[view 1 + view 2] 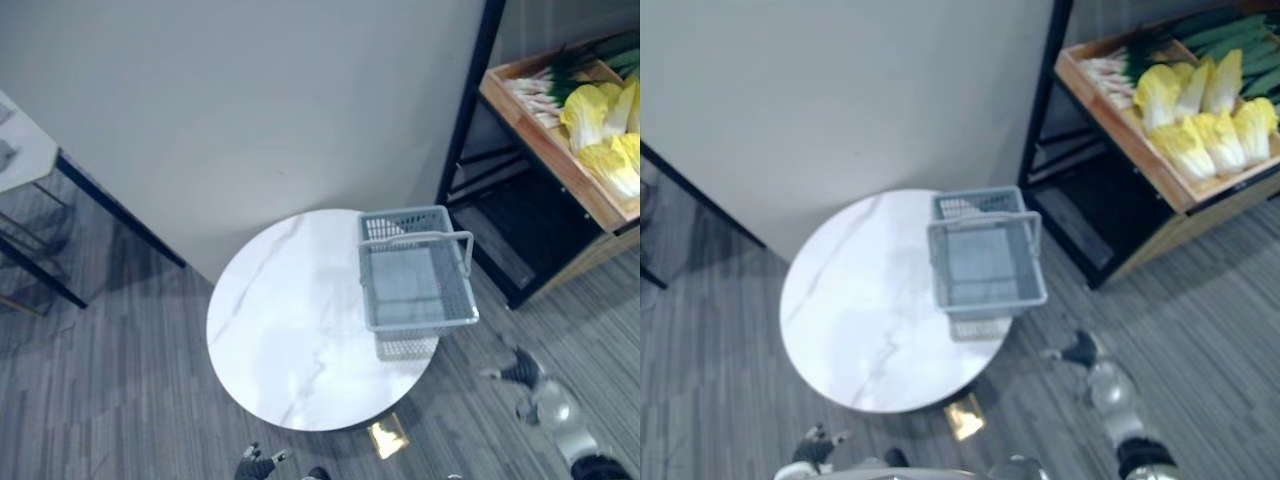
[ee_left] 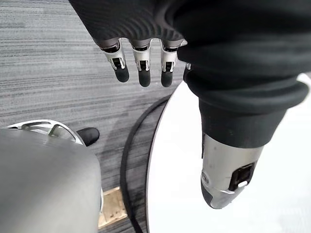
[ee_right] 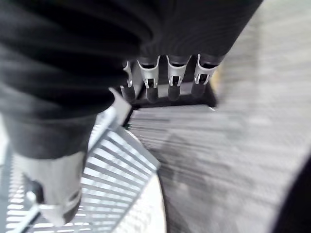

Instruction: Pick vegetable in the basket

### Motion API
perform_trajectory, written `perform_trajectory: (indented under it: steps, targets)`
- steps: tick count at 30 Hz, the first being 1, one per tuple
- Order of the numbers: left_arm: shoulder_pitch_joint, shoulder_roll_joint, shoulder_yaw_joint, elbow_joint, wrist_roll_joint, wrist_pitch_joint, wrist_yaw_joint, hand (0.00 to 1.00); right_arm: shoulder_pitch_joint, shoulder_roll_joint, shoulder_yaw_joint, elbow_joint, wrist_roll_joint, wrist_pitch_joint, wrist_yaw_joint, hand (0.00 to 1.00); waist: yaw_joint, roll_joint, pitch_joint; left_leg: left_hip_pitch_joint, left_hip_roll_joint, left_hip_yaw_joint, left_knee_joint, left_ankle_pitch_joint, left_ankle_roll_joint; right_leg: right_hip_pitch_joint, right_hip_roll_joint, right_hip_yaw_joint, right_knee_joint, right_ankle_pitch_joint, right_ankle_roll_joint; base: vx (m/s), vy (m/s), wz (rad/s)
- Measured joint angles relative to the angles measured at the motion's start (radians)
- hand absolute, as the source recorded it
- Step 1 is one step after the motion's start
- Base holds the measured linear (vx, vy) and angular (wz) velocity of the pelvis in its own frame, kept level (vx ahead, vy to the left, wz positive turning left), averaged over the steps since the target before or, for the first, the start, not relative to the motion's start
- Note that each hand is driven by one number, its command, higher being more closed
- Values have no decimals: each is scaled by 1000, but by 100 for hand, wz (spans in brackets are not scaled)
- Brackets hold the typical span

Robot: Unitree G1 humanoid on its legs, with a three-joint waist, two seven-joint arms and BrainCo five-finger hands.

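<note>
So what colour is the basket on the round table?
Pale grey-blue; the basket shows best in the left eye view.

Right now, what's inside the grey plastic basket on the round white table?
Nothing visible: the grey slatted plastic basket shows just its bare floor, no vegetable. Its raised handle hides a thin strip. The yellow cabbages sit on the wooden shelf.

A round white marble-patterned table (image 1: pixel 285 335) stands on the grey striped carpet floor (image 1: pixel 110 390). Only a grey plastic mesh basket (image 1: pixel 412 285) sits on it, at its right edge, handle upright. To the right, a black rack (image 1: pixel 466 110) carries a slanted wooden tray (image 1: pixel 1122 132) holding yellow-white cabbages (image 1: pixel 1202 128), pale-stemmed green stalks (image 1: pixel 540 92) and long dark green vegetables (image 1: pixel 1232 30).
</note>
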Motion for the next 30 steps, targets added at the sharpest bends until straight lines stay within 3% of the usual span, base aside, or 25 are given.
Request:
perform_trajectory:
  steps: [1,3,6,7,8,9,10,11,13,15,20,23,30]
  targets:
    - [5,15,-7,-8,0,0,-3,0,-65,-22,61,-46,-33,-4,0,0,4,-19,3,-11,2,-1,0,14,4,-13,0,5,6,2,-3,-25,-59,-3]
    - [9,28,-12,-9,-1,1,-11,0,-174,-62,151,-102,-75,-28,1,0,10,-33,1,-43,13,-4,1,36,4,-48,5,10,26,12,-17,-25,-51,12]
    - [8,21,-15,-9,-3,3,-18,0,-310,-139,238,-186,-110,-49,3,0,36,-20,9,-72,39,-5,2,55,24,-109,9,10,130,19,-28,-16,-47,18]
    - [9,0,-13,-10,-5,9,-18,0,-377,-161,267,-206,-110,-55,2,0,55,9,26,-73,74,-9,3,55,25,-178,17,32,206,-27,-29,-32,-58,-2]
    - [14,8,-1,-7,-7,13,-17,0,-432,-164,298,-217,-110,-62,2,0,64,1,23,-87,86,-10,5,56,25,-180,55,49,69,-24,-20,-48,-130,8]
    - [15,20,5,-5,-9,15,-17,0,-482,-169,322,-240,-109,-69,3,0,66,-31,26,-105,71,-15,5,56,25,-187,60,50,-51,78,-36,-10,-205,40]
    - [0,33,14,-4,-10,17,-16,0,-545,-180,337,-239,-108,-81,2,0,67,-47,43,-115,60,-43,-1,53,21,-170,62,16,-97,83,-46,-3,-248,51]
    - [-14,16,17,-4,-11,19,-15,0,-632,-194,377,-216,-107,-76,3,0,75,-20,59,-143,85,-60,0,57,16,-179,91,2,-111,86,-51,12,-167,39]
    - [-14,-2,33,-7,-12,19,-11,0,-699,-206,413,-176,-106,-76,3,0,83,2,71,-160,97,-66,-2,66,6,-184,106,-11,-111,86,-52,-29,-61,21]
    - [-14,-12,42,-9,-13,17,-3,0,-767,-218,430,-100,-106,-72,2,0,85,15,79,-180,99,-93,-4,72,10,-187,113,-31,-110,85,-52,-20,-11,31]
    - [-35,-3,42,-18,-13,7,14,0,-867,-235,420,-15,-107,-38,-33,0,92,1,114,-207,76,-121,-19,72,10,-205,92,-56,-103,86,-52,-7,70,21]
    - [-52,-3,39,-33,-36,-2,17,0,-893,-226,406,47,-107,-30,-59,0,115,0,138,-219,63,-142,-36,72,10,-215,84,-63,-102,86,-51,-31,77,14]
    - [-54,-3,21,-48,-50,-2,23,0,-917,-191,380,156,-107,-22,-67,0,114,5,152,-239,59,-144,-41,72,10,-240,77,-64,-87,86,-51,-12,28,3]
